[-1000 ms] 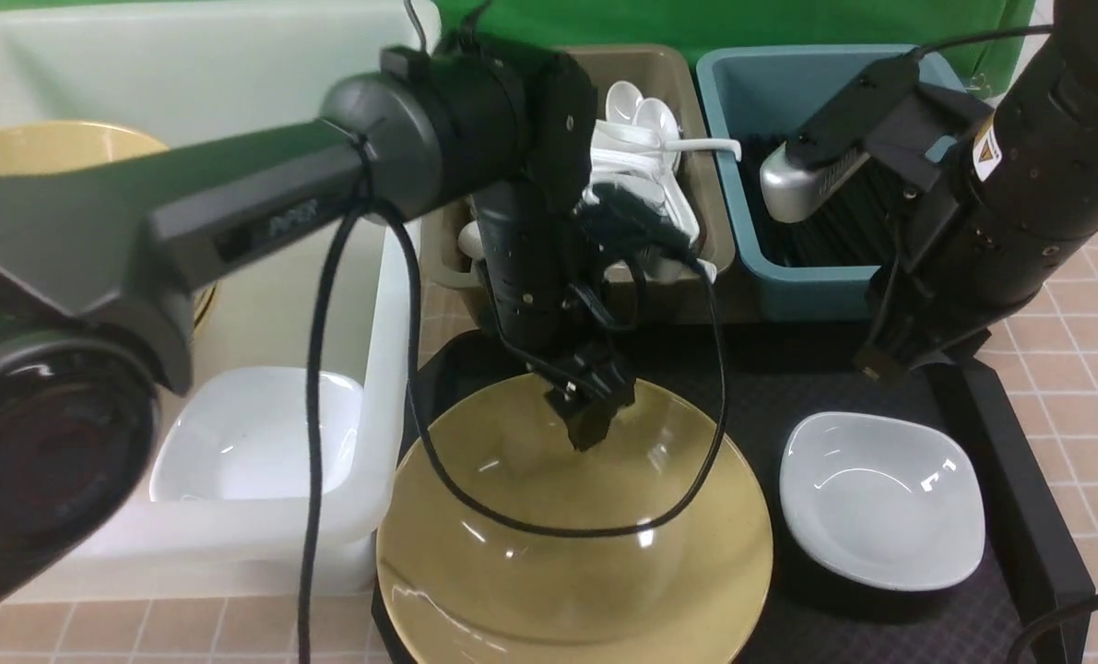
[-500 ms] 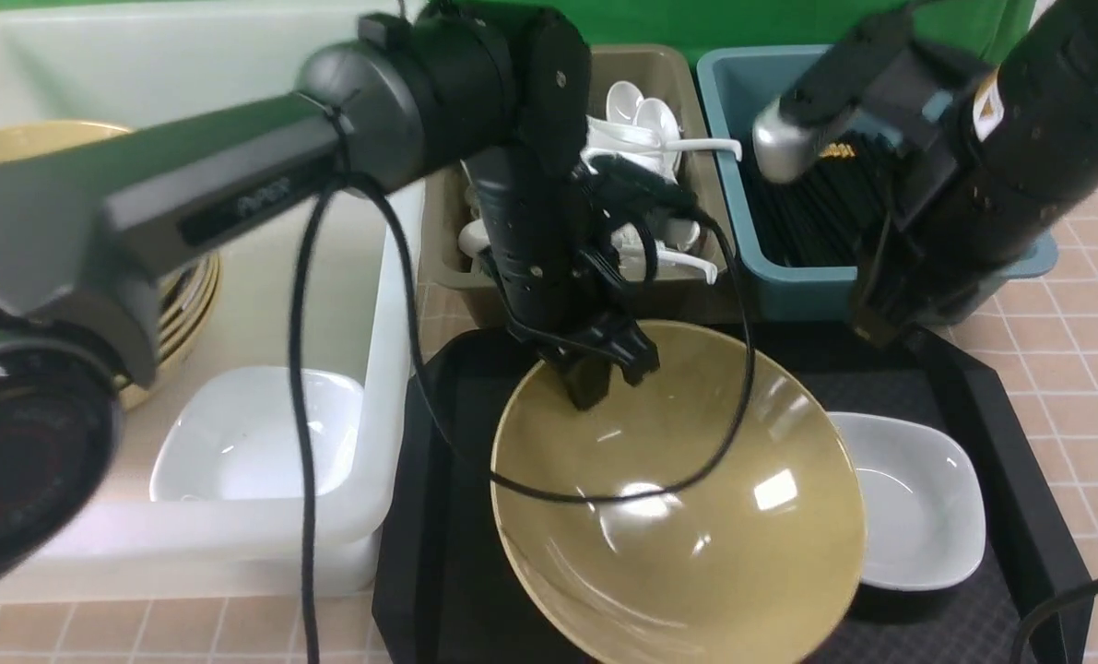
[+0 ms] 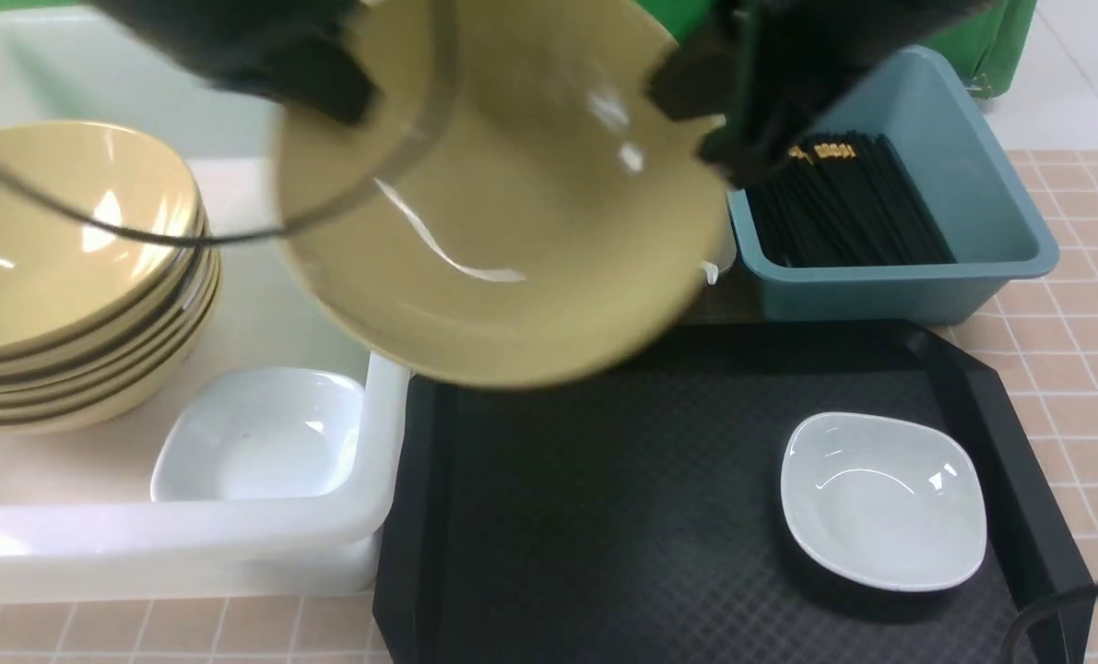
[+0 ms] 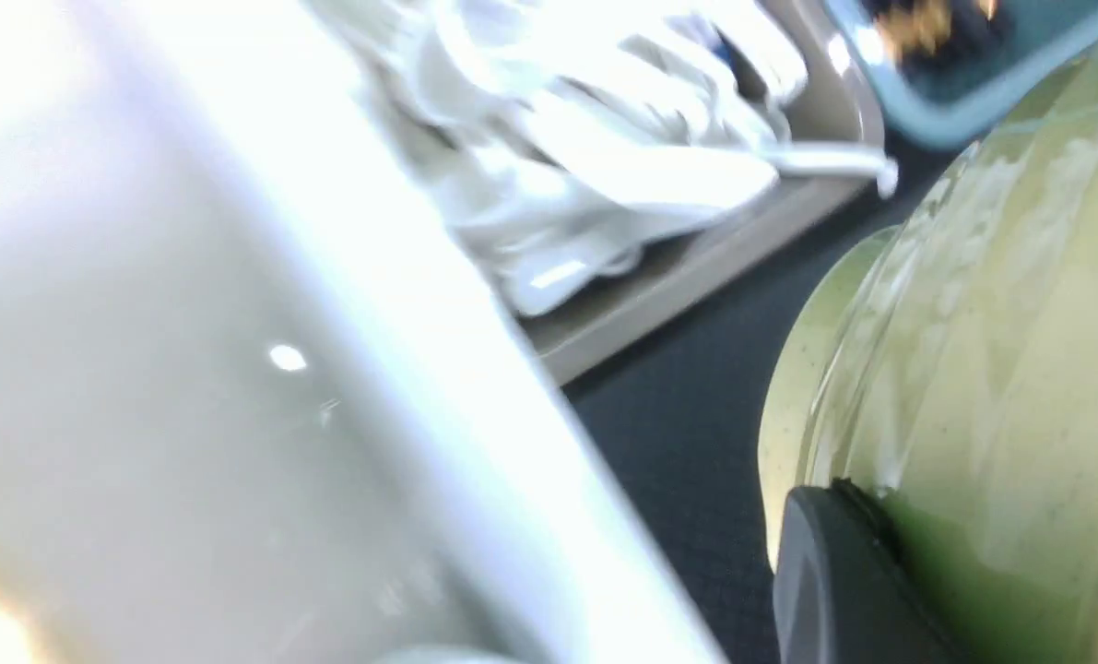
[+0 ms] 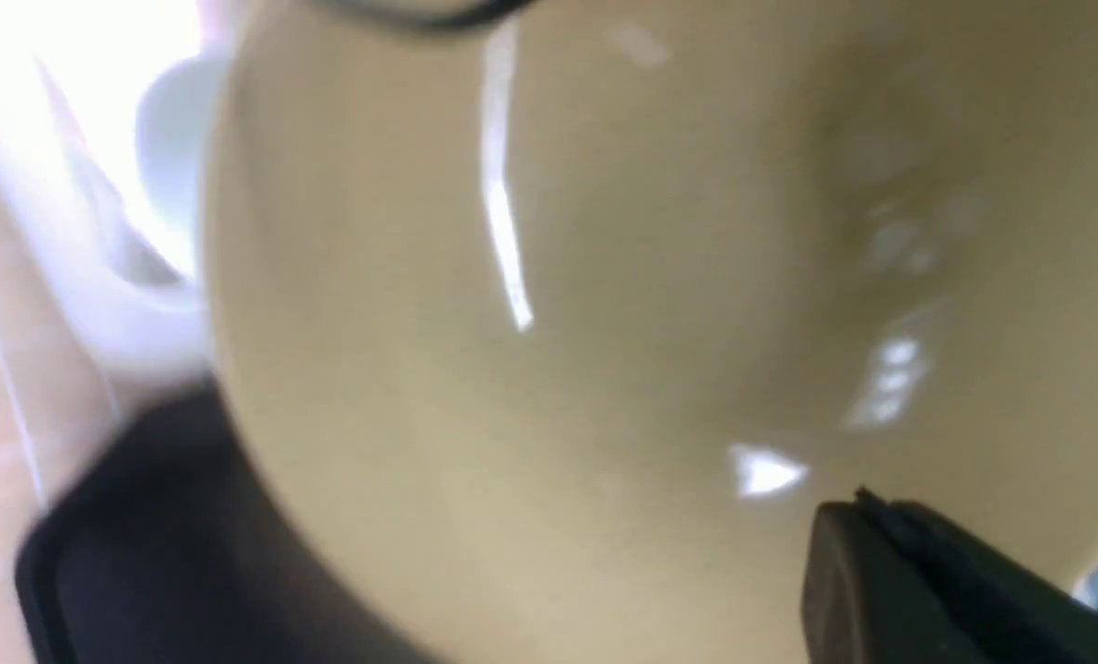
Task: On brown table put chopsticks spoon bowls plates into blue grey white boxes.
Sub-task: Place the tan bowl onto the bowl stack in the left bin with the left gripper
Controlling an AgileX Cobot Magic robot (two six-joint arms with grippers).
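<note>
1. At the far left, the white tub [image 3: 189, 539] stands on the tiled bench [image 3: 1092, 304]. Inside it a bowl stack [image 3: 60, 277] of nested mustard bowls is cut off by the frame's left edge.
2. Near the stack, in the tub's near corner, lies a small white tub plate [image 3: 258, 433].
3. The left pincer [image 4: 848, 516] is clamped on the rim of the raised bowl [image 3: 502, 203]. Only one black finger shows in its wrist view, and from the front the arm is a dark smear.
4. The raised bowl hangs tilted in the air with its hollow towards the front camera, over the tub's right wall and the far-left corner of the black tray [image 3: 604, 516].
5. The grey bin [image 4: 696, 277] is hidden behind the bowl from the front. The left wrist view shows it, blurred, heaped with white spoons [image 4: 604, 175].
6. The right pincer [image 5: 867, 516] is closed on the bowl's opposite rim, with one finger on the inner wall and its mate out of sight.
7. The tray plate [image 3: 883, 498] sits alone on the tray's right part.
8. The blue bin [image 3: 973, 277] holds black chopsticks [image 3: 844, 212] lying lengthwise. Their gold end marks are too blurred to read.
</note>
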